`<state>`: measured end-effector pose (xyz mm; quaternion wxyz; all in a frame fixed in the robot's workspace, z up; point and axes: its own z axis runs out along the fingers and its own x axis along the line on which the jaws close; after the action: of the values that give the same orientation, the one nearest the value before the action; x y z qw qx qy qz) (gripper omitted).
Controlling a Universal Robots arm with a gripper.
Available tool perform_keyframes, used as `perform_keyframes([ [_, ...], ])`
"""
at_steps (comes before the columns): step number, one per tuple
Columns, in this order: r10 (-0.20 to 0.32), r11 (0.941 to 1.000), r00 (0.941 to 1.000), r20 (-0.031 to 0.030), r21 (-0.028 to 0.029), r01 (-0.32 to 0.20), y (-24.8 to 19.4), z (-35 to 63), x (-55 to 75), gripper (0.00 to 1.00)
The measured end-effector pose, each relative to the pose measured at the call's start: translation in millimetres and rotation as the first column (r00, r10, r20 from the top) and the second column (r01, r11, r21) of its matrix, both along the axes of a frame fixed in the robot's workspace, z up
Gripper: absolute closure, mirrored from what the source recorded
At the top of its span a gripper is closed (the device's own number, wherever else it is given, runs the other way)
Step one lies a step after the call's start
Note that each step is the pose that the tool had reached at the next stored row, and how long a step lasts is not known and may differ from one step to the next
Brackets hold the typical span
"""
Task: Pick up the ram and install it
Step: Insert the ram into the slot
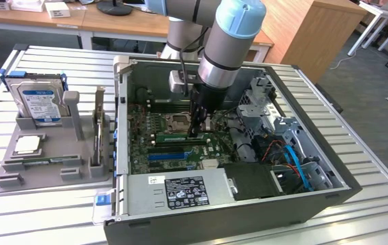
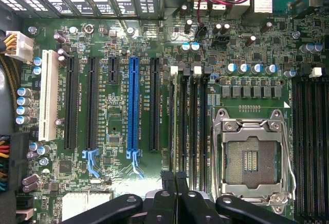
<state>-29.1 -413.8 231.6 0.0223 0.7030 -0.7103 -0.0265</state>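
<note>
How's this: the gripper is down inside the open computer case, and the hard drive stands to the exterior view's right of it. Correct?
One slip: the hard drive stands to the exterior view's left of the computer case, as the exterior view shows. The gripper is indeed down inside the case.

Inside the case [image 1: 248, 218], the pincer [image 1: 195, 133] seemingly touches the ram [image 1: 172, 138].

Bright even light, shadowed case [image 1: 248, 214], mild glare on motherboard [image 2: 164, 39]

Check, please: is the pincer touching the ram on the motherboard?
Cannot tell: in the exterior view the pincer overlaps the ram, hiding any contact or gap.
</note>
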Motion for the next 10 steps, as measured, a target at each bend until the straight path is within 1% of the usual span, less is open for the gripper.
perform_keyframes([
  [10, 0.0, 1.0, 1.0, 0.0, 0.0, 0.0, 0.0, -0.6, 0.0, 0.88],
])
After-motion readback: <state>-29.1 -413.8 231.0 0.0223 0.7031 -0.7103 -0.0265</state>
